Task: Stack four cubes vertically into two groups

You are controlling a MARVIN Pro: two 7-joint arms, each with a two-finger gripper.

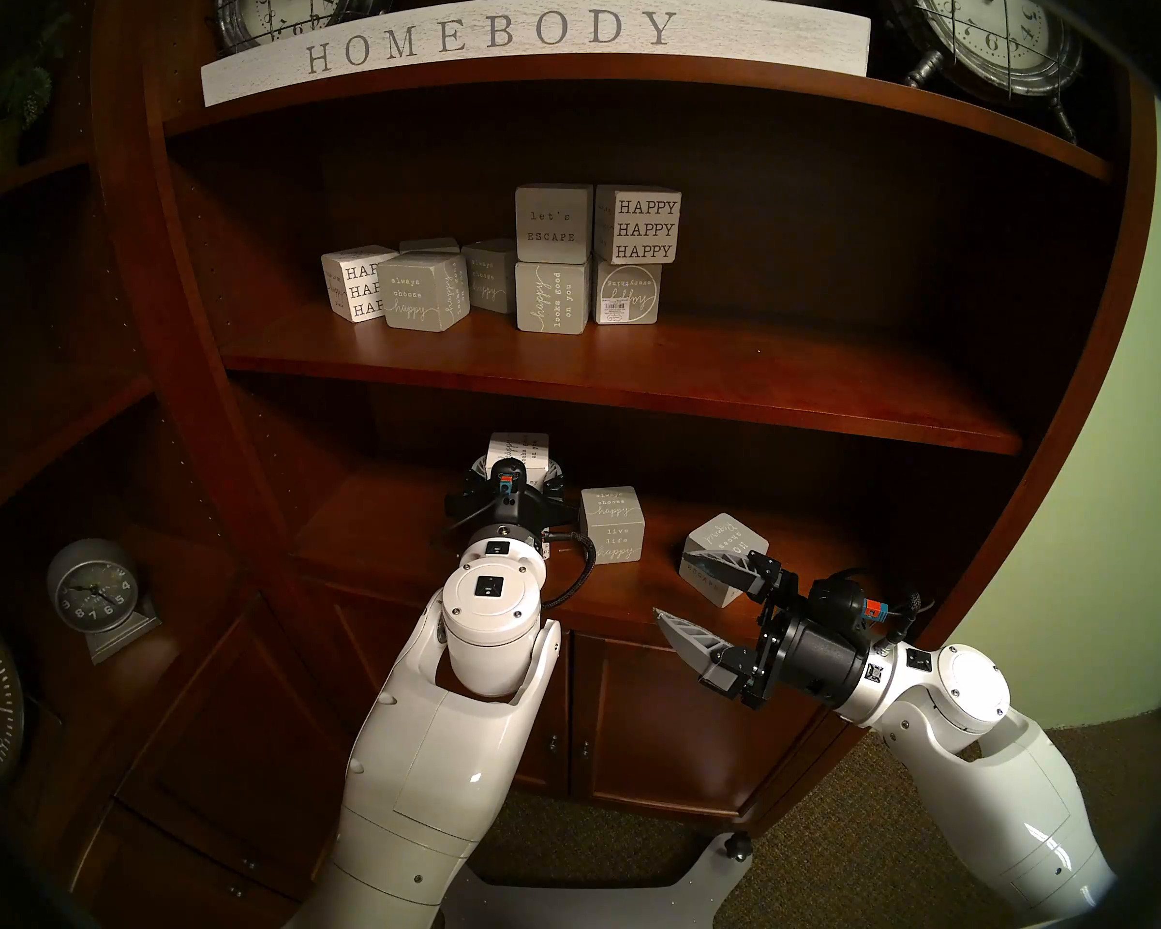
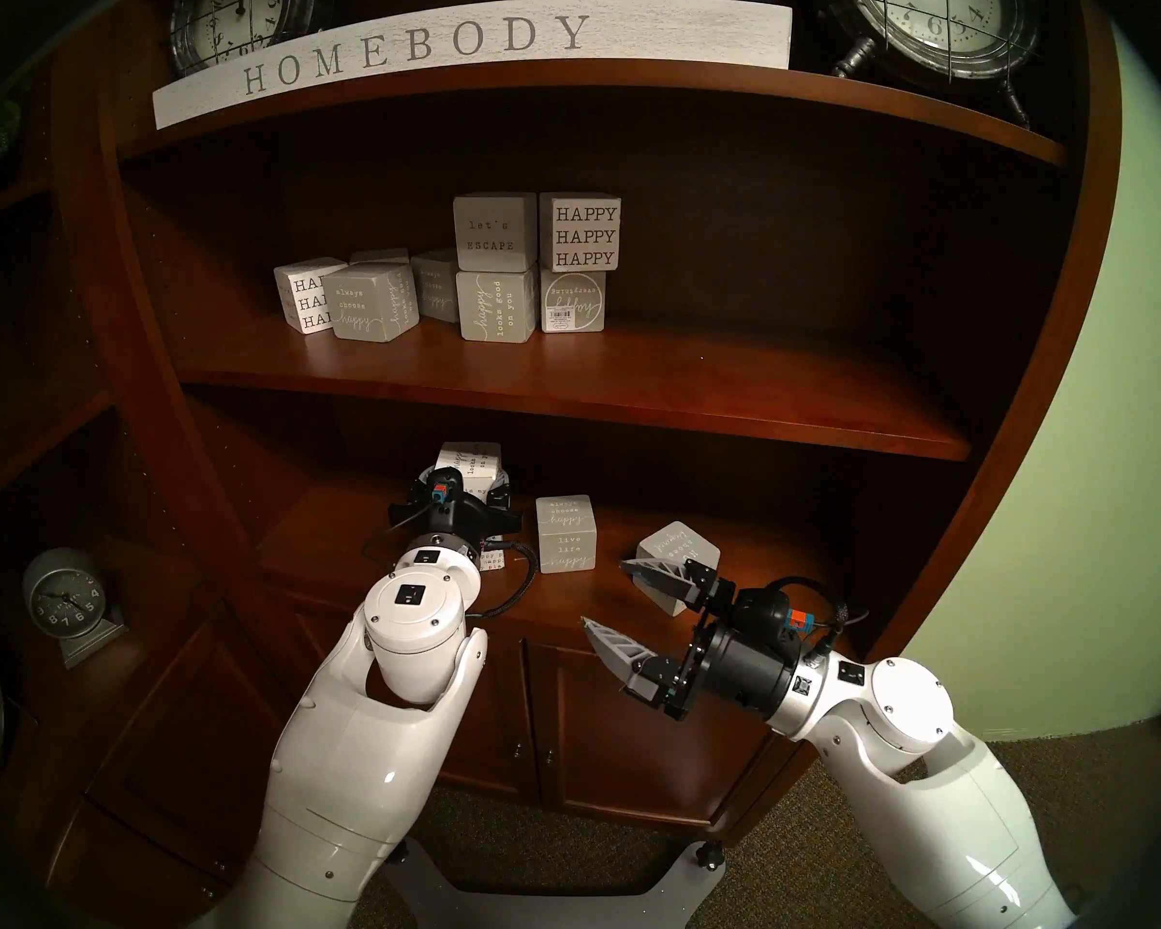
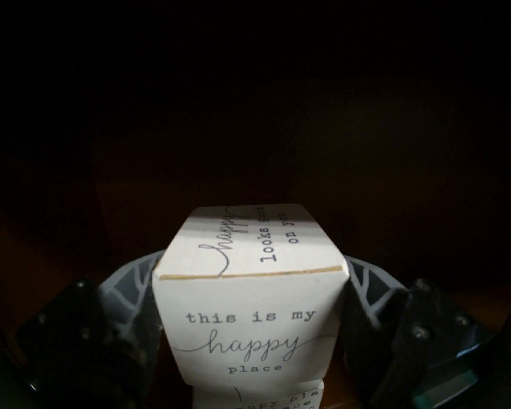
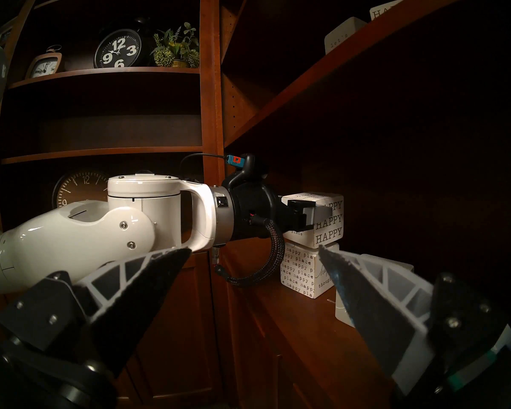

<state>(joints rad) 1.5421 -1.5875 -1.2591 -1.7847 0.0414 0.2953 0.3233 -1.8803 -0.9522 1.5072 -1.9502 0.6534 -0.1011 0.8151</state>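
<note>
- The wooden bookcase [image 1: 631, 371] fills the head views; its lower shelf [image 1: 377, 539] bears the cubes of the task and both arms reach toward it.
- The left arm [image 1: 430, 740] stretches level into the lower shelf, and the left gripper [image 3: 251, 296] has its jaws pressed in on the two sides of the white "this is my happy place" cube [image 3: 248, 325], one grey ribbed finger [image 3: 133, 278] flat against each side face.
- That held cube sits directly above the white cube with all-over small "happy place" type [image 4: 300, 271]; in the right wrist view the two are stacked, the upper one turned a little off square, and whether its underside fully rests on the lower cube I cannot tell.
- The right arm [image 1: 1000, 773] stands at the shelf's front edge, and the right gripper [image 1: 682, 589] has its jaws spread wide, holding nothing; its upper finger [image 1: 718, 565] crosses in front of a tilted grey cube [image 1: 725, 549], and I cannot tell whether it touches it.
- The grey "live life happy" cube [image 1: 611, 525] stands upright on the lower shelf between the two grippers, just beside the left wrist and apart from the tilted grey cube.
- On the middle shelf [image 1: 631, 364] further lettered cubes [image 1: 554, 260] stand, some in stacks of two.
</note>
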